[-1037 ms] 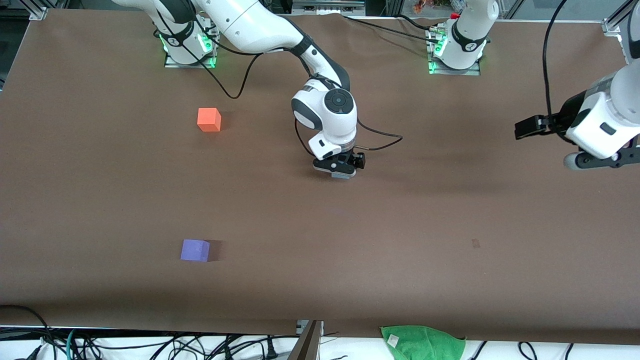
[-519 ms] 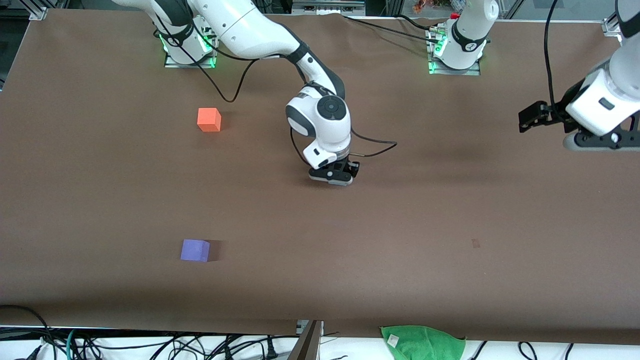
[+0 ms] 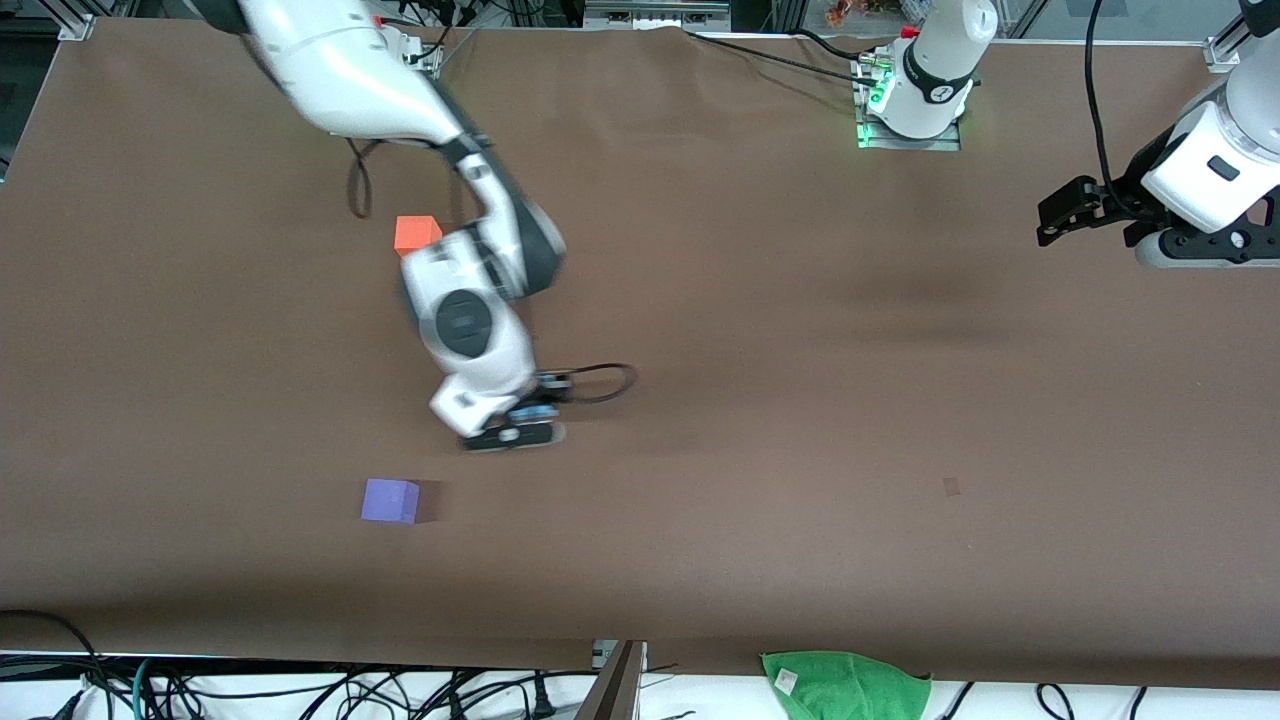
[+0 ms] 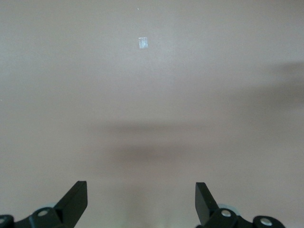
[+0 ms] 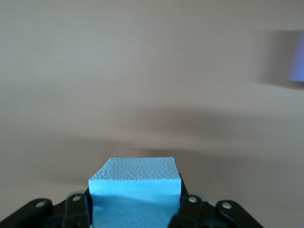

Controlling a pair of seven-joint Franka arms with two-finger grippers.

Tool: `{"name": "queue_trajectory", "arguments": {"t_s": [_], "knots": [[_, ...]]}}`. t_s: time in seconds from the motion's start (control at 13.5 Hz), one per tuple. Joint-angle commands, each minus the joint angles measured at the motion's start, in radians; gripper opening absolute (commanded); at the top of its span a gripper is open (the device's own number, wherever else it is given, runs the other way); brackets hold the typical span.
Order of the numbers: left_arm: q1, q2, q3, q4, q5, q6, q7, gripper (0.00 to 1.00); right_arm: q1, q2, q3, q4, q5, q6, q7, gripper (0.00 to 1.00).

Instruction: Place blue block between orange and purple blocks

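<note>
My right gripper (image 3: 512, 432) is shut on the blue block (image 5: 135, 190) and holds it over the brown table, between the orange block (image 3: 416, 233) and the purple block (image 3: 390, 500) but offset toward the left arm's end. In the front view only a sliver of the blue block (image 3: 531, 411) shows under the hand. The right arm partly covers the orange block. The purple block (image 5: 296, 61) shows blurred at the edge of the right wrist view. My left gripper (image 3: 1062, 212) is open and empty, raised at the left arm's end of the table; it also shows in the left wrist view (image 4: 141, 202).
A green cloth (image 3: 845, 682) lies at the table's front edge. A black cable (image 3: 600, 382) loops beside the right hand. A small pale mark (image 4: 143, 43) lies on the table under the left gripper.
My right gripper has swung with the blue block from mid-table toward the right arm's end and nearer the front camera. The left gripper shifted a little.
</note>
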Motion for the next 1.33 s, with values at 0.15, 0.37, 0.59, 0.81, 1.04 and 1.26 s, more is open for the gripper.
{"name": "queue_trajectory", "arguments": {"t_s": [0.15, 0.37, 0.59, 0.81, 1.04, 1.26], "knots": [[-0.021, 0.011, 0.011, -0.002, -0.024, 0.026, 0.017, 1.0, -0.143, -0.276, 0.0, -0.571, 0.017, 0.281, -0.118, 0.21], [-0.023, 0.019, 0.011, -0.002, -0.02, 0.047, 0.016, 1.0, -0.144, -0.264, -0.016, -0.641, 0.02, 0.383, -0.101, 0.21], [-0.023, 0.03, 0.011, -0.002, -0.015, 0.067, 0.017, 1.0, -0.157, -0.238, -0.017, -0.678, 0.04, 0.475, -0.083, 0.29], [-0.023, 0.028, 0.011, -0.002, -0.017, 0.066, 0.017, 1.0, -0.155, -0.252, -0.017, -0.667, 0.04, 0.468, -0.054, 1.0], [-0.023, 0.028, 0.011, -0.002, -0.015, 0.064, 0.017, 1.0, -0.152, -0.357, -0.01, -0.622, 0.039, 0.335, 0.021, 1.0], [-0.024, 0.028, 0.01, -0.002, -0.015, 0.064, 0.017, 1.0, -0.15, -0.5, -0.01, -0.511, 0.039, 0.06, 0.025, 1.0]]}}
